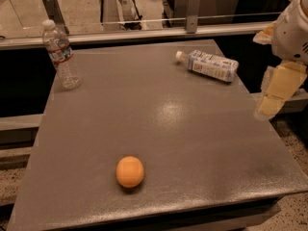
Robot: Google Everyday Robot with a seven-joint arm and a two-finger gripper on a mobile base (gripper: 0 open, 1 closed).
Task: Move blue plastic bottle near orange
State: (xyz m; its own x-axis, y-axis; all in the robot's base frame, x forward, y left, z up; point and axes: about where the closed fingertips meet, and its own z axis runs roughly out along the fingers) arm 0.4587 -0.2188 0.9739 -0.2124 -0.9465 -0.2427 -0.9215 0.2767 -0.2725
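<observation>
One camera looks down across the table [159,143] from its near edge, end effector [274,97] at right.

tool [269,102] beyond table [202,148] right edge | blue plastic bottle [210,65] lying back-right | orange [130,171] front

Matt, finely grained grey table [96,129], one soft sheen patch. Clear plastic with printed label: blue plastic bottle [210,65]. Smooth skin: orange [130,171]. Pale matt plastic: gripper [275,95], right edge of frame.
</observation>
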